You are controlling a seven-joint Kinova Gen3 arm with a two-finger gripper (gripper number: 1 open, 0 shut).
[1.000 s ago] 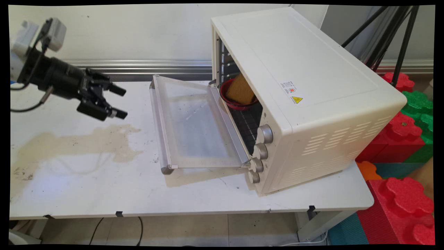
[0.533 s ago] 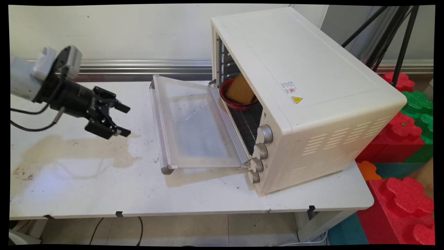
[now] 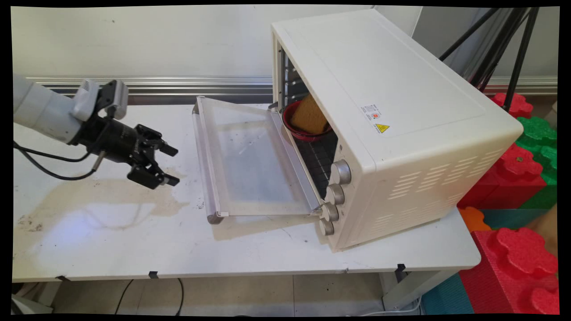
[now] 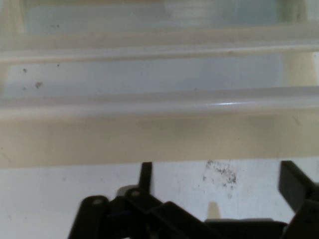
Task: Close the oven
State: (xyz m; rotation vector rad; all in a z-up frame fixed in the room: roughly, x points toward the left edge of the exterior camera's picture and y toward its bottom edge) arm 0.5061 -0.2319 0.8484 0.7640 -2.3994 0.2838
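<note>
My gripper (image 3: 171, 166) hangs low over the white surface (image 3: 134, 240), its two fingers spread apart and holding nothing, pointed toward the oven door (image 3: 250, 160). The door lies swung fully down, level with the surface, its handle bar (image 3: 204, 165) forming the edge nearest my gripper; a narrow strip of bare surface separates the fingertips from that bar. In the hand view, the handle bar (image 4: 159, 102) crosses the frame as a pale horizontal band, with the door's glass (image 4: 149, 74) beyond it and one dark finger (image 4: 294, 184) rising at the right. The arm's tan shadow (image 3: 102, 196) spreads on the surface beneath and to the left of my gripper. The cream oven (image 3: 392, 125) stands at the right of the surface, cavity exposed. Inside, on the wire rack (image 3: 316, 156), sits a red bowl (image 3: 303, 131) with a yellow-brown sponge (image 3: 308, 116) leaning in it. Four knobs (image 3: 334, 196) run down the oven's front. Red and green foam blocks (image 3: 517, 187) stand beyond the surface's right end.
</note>
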